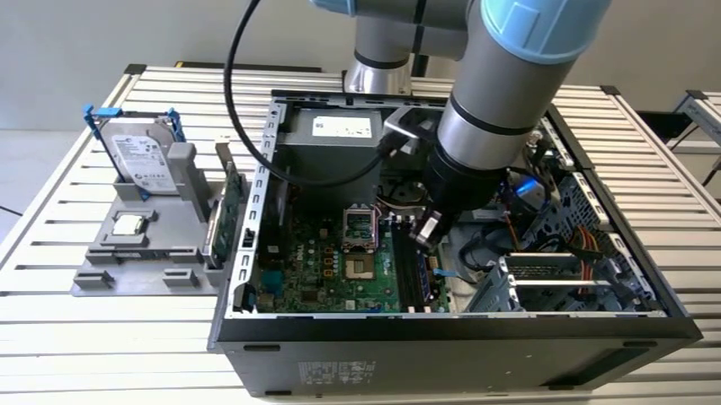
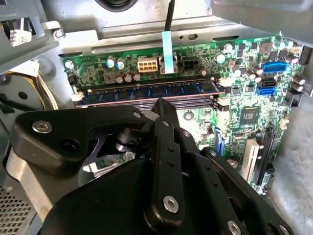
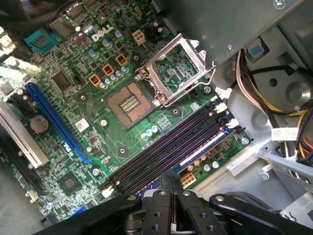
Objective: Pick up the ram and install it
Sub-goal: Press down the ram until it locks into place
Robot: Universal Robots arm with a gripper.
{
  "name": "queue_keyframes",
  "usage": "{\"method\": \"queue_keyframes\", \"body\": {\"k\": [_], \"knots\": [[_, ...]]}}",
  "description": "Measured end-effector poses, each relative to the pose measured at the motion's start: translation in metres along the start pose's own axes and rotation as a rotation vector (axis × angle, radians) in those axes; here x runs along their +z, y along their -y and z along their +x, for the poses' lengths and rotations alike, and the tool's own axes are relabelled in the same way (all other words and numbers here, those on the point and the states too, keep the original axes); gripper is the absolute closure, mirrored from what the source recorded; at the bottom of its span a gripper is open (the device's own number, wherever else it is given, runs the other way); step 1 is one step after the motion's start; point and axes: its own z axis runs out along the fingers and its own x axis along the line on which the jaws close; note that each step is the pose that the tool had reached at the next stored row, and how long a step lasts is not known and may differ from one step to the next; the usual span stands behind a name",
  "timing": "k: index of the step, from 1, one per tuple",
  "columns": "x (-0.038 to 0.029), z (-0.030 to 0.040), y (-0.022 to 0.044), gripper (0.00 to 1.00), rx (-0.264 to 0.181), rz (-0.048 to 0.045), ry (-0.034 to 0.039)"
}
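The ram (image 2: 151, 90) is a slim bluish stick lying along the outermost of the dark memory slots (image 3: 161, 147) on the green motherboard (image 1: 327, 270). In the first wrist view the ram (image 3: 208, 146) runs towards the white slot latches. My gripper (image 1: 426, 229) hangs inside the open computer case (image 1: 451, 329), just above the slots. Its black fingers (image 3: 161, 205) are pressed together. The gripper (image 2: 164, 110) stands close over the middle of the stick; whether it touches the stick I cannot tell.
The open CPU socket (image 3: 128, 104) lies beside the slots. Cable bundles (image 3: 288, 112) and a drive cage (image 1: 563, 278) crowd the case at the exterior view's right. Outside the case, a grey holder (image 1: 135, 253) carries a hard drive (image 1: 144, 160) and a green card (image 1: 231, 211).
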Motion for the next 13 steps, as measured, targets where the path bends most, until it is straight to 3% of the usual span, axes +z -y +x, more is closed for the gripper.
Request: {"method": "queue_keyframes", "body": {"k": [13], "knots": [[0.0004,-0.0004,-0.0003,1.0,-0.14,0.0137,0.0042]]}}
